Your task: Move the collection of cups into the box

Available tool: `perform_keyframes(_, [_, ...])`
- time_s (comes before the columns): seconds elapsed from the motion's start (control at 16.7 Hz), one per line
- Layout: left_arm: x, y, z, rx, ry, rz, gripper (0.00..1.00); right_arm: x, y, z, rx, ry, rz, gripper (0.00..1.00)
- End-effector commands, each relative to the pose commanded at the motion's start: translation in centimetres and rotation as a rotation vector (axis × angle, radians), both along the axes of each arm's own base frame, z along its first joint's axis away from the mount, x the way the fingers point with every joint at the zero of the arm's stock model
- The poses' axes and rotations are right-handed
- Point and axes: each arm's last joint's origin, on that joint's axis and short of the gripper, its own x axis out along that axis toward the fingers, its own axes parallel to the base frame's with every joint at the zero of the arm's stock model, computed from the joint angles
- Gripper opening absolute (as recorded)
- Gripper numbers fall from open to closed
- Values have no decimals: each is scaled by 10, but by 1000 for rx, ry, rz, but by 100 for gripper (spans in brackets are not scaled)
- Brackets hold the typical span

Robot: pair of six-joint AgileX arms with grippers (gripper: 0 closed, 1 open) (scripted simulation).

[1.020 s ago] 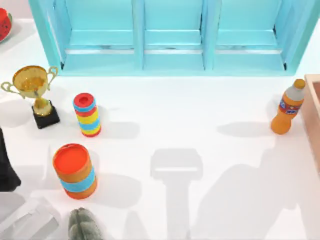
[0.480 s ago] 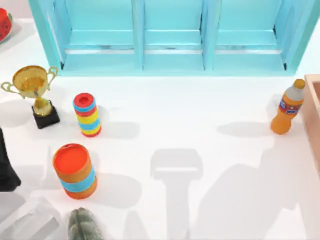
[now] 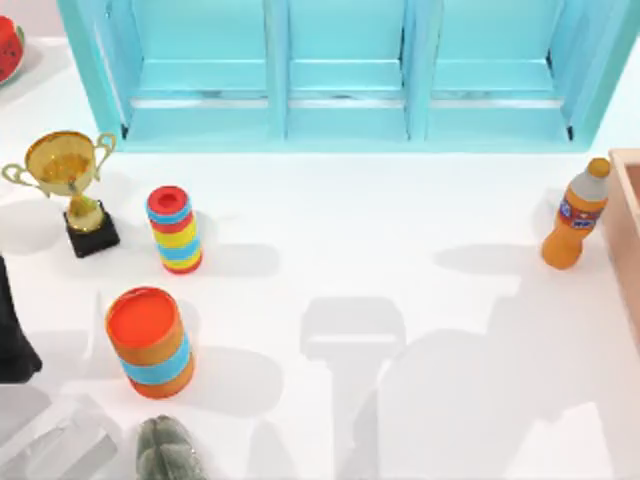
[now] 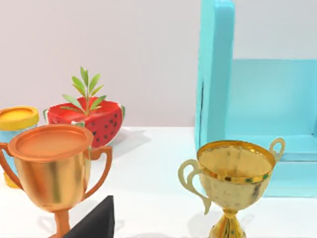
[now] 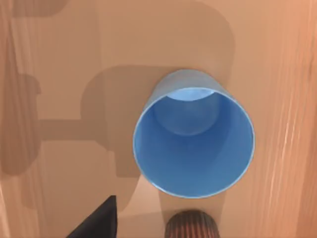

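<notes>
In the top view a matte black, wedge-shaped piece of the left arm [image 3: 14,335] shows at the left edge of the picture, smooth and with no visible markings. Each wrist view shows a flat black triangular tip of that arm's own pincer, the left pincer [image 4: 96,222] and the right pincer [image 5: 96,220]; both are plain, with no screws, cables or lettering to be seen

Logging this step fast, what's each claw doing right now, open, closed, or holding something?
Left claw: cannot be told; its wrist camera faces the gold trophy.
Right claw: cannot be told; its camera looks down at the blue cup standing in the box.
</notes>
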Motion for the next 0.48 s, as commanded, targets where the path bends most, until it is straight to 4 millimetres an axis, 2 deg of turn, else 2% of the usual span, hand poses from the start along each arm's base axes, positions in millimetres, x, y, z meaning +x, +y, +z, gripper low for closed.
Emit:
perform_keyframes(0.3, [0, 0, 0, 0, 0, 0, 100, -1, 3, 59, 4, 7, 10, 100])
perform_keyframes(0.48, [0, 0, 0, 0, 0, 0, 100, -3, 4, 69, 2, 15, 13, 100])
